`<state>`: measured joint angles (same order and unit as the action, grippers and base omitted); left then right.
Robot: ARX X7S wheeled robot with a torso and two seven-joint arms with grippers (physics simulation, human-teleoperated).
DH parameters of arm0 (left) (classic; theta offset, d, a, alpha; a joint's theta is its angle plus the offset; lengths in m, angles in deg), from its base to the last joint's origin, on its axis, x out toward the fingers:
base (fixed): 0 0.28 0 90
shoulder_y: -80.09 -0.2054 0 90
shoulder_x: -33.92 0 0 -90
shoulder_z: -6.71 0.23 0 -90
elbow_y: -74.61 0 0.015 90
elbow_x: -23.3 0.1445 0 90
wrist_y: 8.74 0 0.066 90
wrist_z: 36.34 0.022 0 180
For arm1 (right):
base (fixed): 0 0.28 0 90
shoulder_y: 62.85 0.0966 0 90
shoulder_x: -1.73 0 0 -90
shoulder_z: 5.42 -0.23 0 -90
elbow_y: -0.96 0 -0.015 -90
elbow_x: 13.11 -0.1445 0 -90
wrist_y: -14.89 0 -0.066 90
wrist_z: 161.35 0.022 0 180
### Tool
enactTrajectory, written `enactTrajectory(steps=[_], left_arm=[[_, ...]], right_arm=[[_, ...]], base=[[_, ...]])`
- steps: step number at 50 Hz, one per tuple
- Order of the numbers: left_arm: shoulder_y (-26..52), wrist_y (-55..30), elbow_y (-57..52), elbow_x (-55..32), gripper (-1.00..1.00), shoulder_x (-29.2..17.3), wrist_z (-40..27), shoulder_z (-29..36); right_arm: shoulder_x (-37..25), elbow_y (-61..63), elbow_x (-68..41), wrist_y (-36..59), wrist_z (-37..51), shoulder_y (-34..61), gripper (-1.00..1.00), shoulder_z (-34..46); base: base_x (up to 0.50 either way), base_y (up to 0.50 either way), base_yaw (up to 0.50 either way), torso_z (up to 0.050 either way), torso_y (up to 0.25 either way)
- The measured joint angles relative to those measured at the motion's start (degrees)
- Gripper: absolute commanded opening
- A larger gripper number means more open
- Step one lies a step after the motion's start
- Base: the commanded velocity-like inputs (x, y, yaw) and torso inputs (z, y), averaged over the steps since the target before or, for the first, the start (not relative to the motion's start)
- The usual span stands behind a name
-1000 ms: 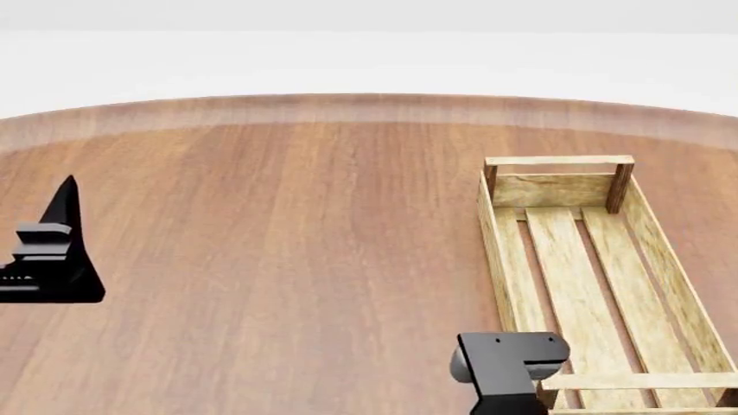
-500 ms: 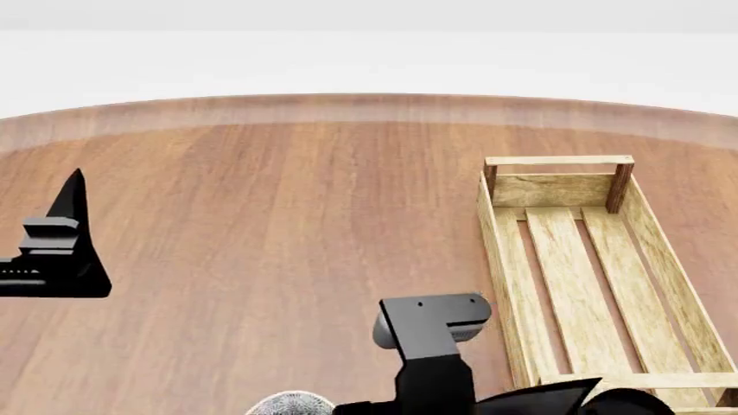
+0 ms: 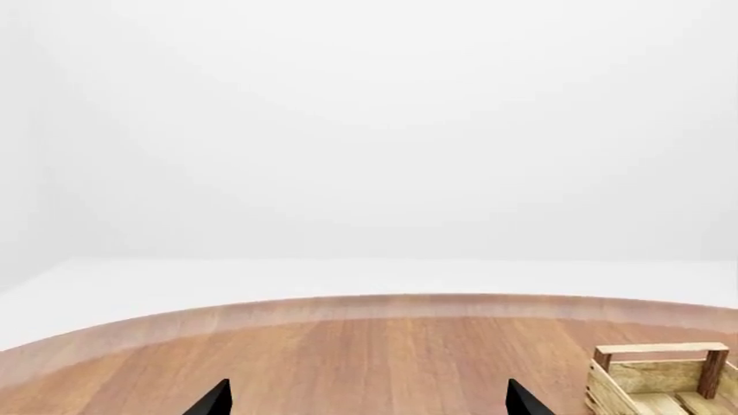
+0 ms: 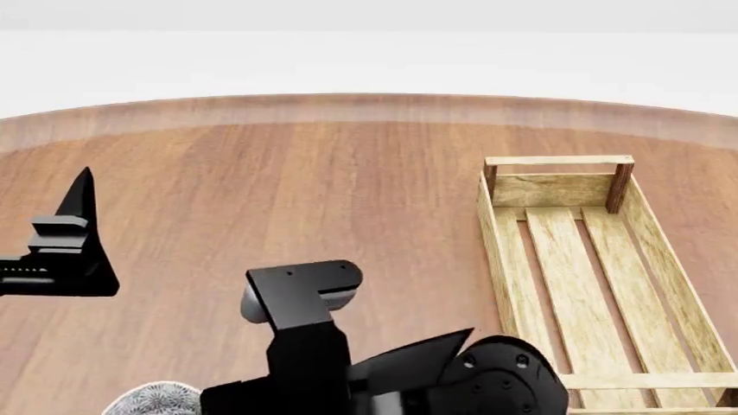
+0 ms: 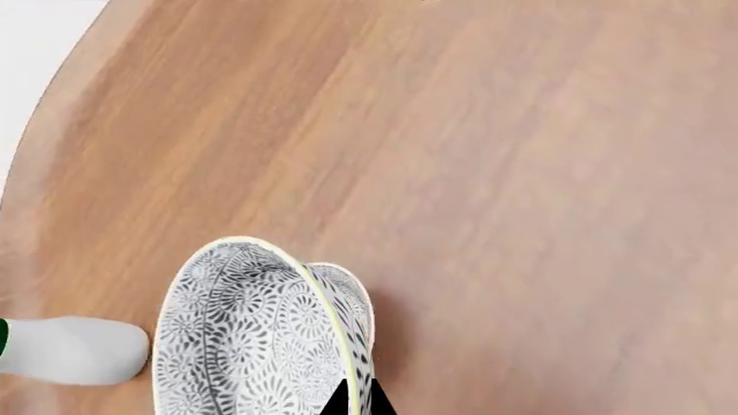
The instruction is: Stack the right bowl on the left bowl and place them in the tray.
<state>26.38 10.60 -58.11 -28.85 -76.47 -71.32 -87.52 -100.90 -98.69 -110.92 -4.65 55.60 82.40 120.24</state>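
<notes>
Right gripper (image 5: 356,399): black fingertips nearly closed, pinching the yellow-edged rim of the grey-and-white floral-patterned ceramic bowl (image 5: 259,333); a second patterned bowl's rim (image 5: 346,298) shows just behind, still separate on the table, so stacking judged not yet done and the one bowl held by the rim for carrying to the other. In the head view, only a sliver of patterned bowl visible at the lower edge; grip itself hidden under the black arm. Left gripper (image 3: 366,399): tips well apart, nothing between them, parked idle over the round brown wooden table (image 4: 346,190). Rectangular light-wood slatted tray (image 4: 576,277) well apart to the right, nothing in it, near end cut off. White object with green end (image 5: 69,350) beside the bowls: cropped, unidentifiable.
</notes>
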Motion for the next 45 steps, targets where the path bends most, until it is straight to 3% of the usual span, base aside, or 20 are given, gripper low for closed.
enactTrajectory(steps=[20,39,45], left_arm=[[0.43,-0.02,-0.08,-1.31,1.00,-0.61,-1.07,0.40],[-0.06,1.40,-0.15,-3.21,1.00,-1.38,-1.44,0.76],[-0.34,1.99,-0.20,-3.86,1.00,-1.64,-1.02,0.74]], right_arm=[[9.76,-9.25,2.12,-2.52,-6.78,5.99,-1.00,6.63],[11.20,-15.85,2.13,-7.91,-12.40,9.78,-1.00,13.54],[11.15,-16.40,1.70,-8.95,-13.05,10.23,-1.00,14.68]], base=[[0.00,0.00,0.00,0.000,0.000],[0.00,0.00,0.00,0.000,0.000],[0.00,0.00,0.00,0.000,-0.212]])
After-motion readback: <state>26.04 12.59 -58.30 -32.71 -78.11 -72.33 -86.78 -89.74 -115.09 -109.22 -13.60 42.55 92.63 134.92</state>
